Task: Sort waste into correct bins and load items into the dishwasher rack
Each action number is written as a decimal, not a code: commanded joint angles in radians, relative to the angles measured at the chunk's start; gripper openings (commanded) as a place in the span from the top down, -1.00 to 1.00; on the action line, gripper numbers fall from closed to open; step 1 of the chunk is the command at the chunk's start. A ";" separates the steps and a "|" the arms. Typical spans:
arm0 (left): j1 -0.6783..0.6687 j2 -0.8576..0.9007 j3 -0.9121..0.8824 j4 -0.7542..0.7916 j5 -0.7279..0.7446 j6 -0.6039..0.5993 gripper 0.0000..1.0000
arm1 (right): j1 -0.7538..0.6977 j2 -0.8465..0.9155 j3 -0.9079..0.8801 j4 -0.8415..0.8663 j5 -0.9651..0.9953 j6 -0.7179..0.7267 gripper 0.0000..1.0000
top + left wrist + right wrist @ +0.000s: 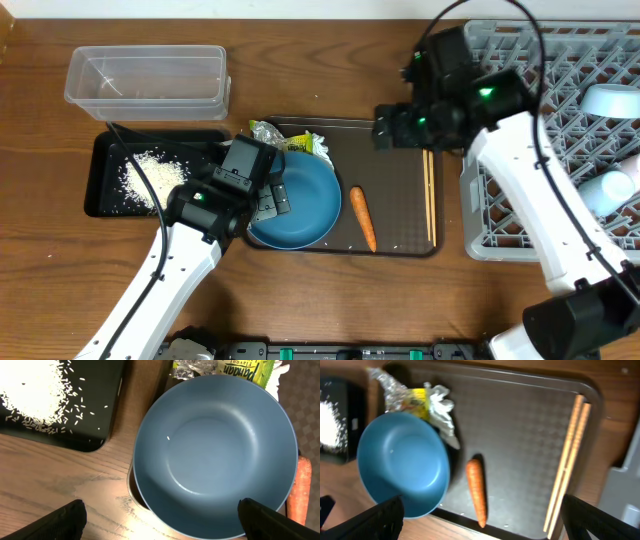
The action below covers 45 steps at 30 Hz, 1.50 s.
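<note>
The dark blue dish [300, 205] sits empty on the left end of the brown tray [395, 170]; my left gripper [272, 197] hangs open over its near-left rim, fingers [65, 522] wide apart. Behind the dish [215, 455] lies the crumpled wrapper [290, 140]. The carrot [362, 218] and chopsticks [430, 195] lie on the tray. My right gripper [390, 127] hovers open above the tray's far edge, holding nothing; carrot [476, 490] and chopsticks [567, 465] show below it. Rice [150, 178] is heaped in the black tray [110, 175]. A light blue bowl [612, 100] and cup [610, 190] rest in the grey rack [560, 130].
The clear tub [147, 80] stands at the back left, behind the black tray. The rack fills the right side, close to the brown tray's right edge. Bare wood shows along the table's front.
</note>
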 commanded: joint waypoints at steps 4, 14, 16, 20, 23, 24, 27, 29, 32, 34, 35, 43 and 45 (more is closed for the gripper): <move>0.004 0.004 0.009 -0.003 -0.023 -0.005 -0.99 | 0.068 0.011 0.002 0.038 0.053 -0.018 -0.98; 0.004 0.004 0.009 -0.002 -0.023 -0.005 -0.99 | 0.069 0.011 0.002 0.039 0.117 -0.018 -0.99; 0.004 0.004 0.009 -0.002 -0.024 -0.005 -0.99 | 0.064 0.011 0.002 0.039 0.122 -0.021 -0.99; 0.004 0.004 0.009 -0.002 -0.023 -0.005 -0.99 | 0.052 0.010 0.002 0.038 0.210 -0.135 -0.99; 0.004 0.004 0.009 -0.002 -0.024 -0.005 -0.99 | 0.017 0.008 0.002 0.039 0.357 -0.141 -0.98; 0.004 0.004 0.009 -0.002 -0.024 -0.005 -0.99 | 0.000 0.008 0.002 0.039 0.389 -0.141 -0.98; 0.004 0.004 0.009 -0.002 -0.023 -0.005 -0.99 | -0.073 0.008 0.002 0.023 0.441 -0.142 -0.99; 0.004 0.004 0.009 -0.002 -0.023 -0.005 -0.99 | -0.131 0.009 0.002 -0.005 0.430 -0.135 -0.99; 0.004 0.004 0.009 -0.003 -0.023 -0.005 -0.99 | -0.210 0.009 0.002 -0.037 0.346 -0.118 -0.98; 0.004 0.004 0.009 -0.002 -0.023 -0.005 -0.99 | -0.263 0.009 0.002 -0.048 0.266 -0.118 -0.98; 0.004 0.004 0.009 -0.003 -0.024 -0.005 -0.99 | -0.283 0.009 0.002 -0.047 0.245 -0.118 -0.98; 0.004 0.004 0.009 -0.002 -0.023 -0.005 -0.99 | -0.348 0.009 0.002 -0.047 0.242 -0.118 -0.99; 0.004 0.004 0.009 -0.002 -0.023 -0.005 -0.99 | -0.347 0.009 0.002 -0.047 0.242 -0.118 -0.99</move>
